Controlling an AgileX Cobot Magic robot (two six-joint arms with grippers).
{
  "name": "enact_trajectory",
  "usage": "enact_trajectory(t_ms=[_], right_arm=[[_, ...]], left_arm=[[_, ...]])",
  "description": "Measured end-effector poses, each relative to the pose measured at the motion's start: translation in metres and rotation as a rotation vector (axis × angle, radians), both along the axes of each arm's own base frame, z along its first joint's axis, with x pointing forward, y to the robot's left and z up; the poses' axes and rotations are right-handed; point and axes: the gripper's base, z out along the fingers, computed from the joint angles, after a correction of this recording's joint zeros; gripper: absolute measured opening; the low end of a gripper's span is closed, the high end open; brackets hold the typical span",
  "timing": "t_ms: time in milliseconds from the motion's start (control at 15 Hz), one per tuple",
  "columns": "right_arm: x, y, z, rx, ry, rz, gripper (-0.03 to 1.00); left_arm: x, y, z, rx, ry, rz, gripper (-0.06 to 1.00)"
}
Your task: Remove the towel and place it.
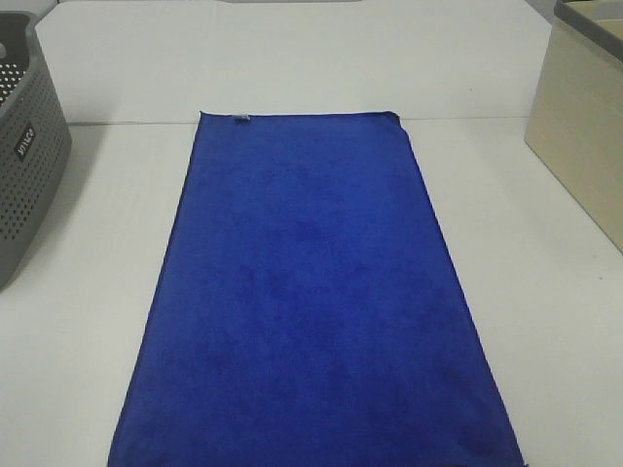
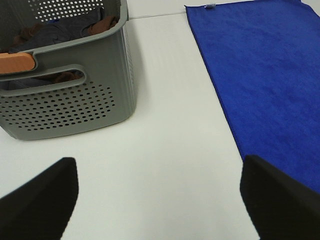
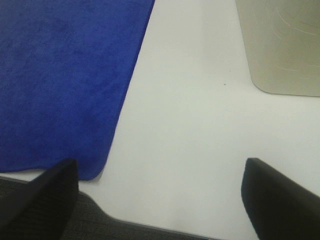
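Note:
The royal-blue towel [image 1: 311,292] lies spread flat on the white table, with its small tag [image 1: 239,119] at the far short edge. It also shows in the left wrist view [image 2: 265,85] and the right wrist view [image 3: 60,75]. My left gripper [image 2: 160,200] is open and empty over bare table, between the grey basket and the towel's left long edge. My right gripper [image 3: 160,195] is open and empty over bare table, just right of the towel's near right corner. Neither gripper shows in the exterior high view.
A grey perforated basket [image 1: 24,156] stands at the far left and holds dark and brown cloth [image 2: 60,30]. A beige box [image 1: 579,136] stands at the far right. The table's front edge [image 3: 150,232] runs close under the right gripper.

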Motion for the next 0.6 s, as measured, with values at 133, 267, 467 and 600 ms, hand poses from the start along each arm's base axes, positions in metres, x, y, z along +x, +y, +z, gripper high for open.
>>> enact_trajectory(t_ms=[133,267,467,600], right_arm=[[0.0,0.0,0.0,0.0,0.0,0.0,0.86],[0.0,0.0,0.0,0.0,0.0,0.0,0.86],[0.0,0.0,0.0,0.0,0.0,0.0,0.86],[0.0,0.0,0.0,0.0,0.0,0.0,0.86]], left_arm=[[0.0,0.0,0.0,0.0,0.0,0.0,0.83],[0.0,0.0,0.0,0.0,0.0,0.0,0.83],[0.0,0.0,0.0,0.0,0.0,0.0,0.83],[0.0,0.0,0.0,0.0,0.0,0.0,0.83]])
